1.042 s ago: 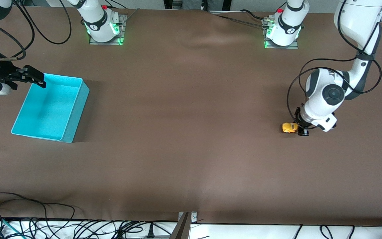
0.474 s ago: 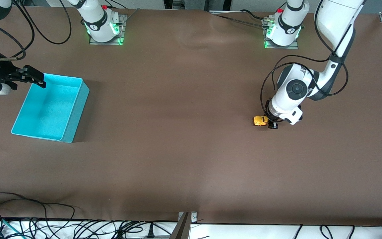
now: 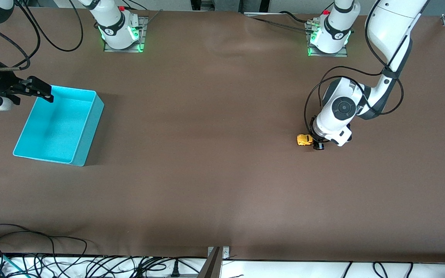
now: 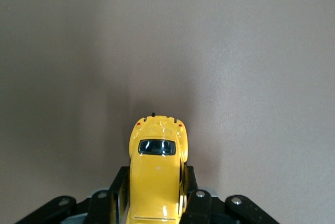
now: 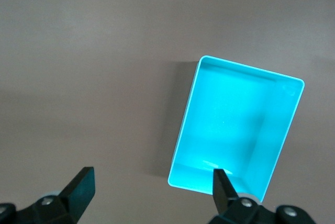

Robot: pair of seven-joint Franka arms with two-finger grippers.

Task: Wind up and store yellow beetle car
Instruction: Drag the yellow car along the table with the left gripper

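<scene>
The yellow beetle car [image 3: 304,139] sits low at the brown table top toward the left arm's end, pinched by its sides in my left gripper [image 3: 314,143], which is shut on it. The left wrist view has the car [image 4: 157,161] pointing away between the two black fingers [image 4: 118,193], the gripper [image 4: 157,203] clamped round its body. I cannot tell whether the wheels touch the table. My right gripper [image 3: 33,92] hangs open and holds nothing, over the turquoise bin's [image 3: 58,127] corner at the right arm's end. The right wrist view looks down at the bin [image 5: 235,124] from the gripper [image 5: 152,185].
The bin holds nothing. The two arm bases [image 3: 120,33] [image 3: 328,36] stand on the table's edge farthest from the front camera. Loose cables [image 3: 52,262] lie past the edge nearest that camera. A wide stretch of bare brown table [image 3: 207,135] separates car and bin.
The left gripper carried the car toward the right arm's end of the table, then nearly stopped in the last half second. The right arm has not moved.
</scene>
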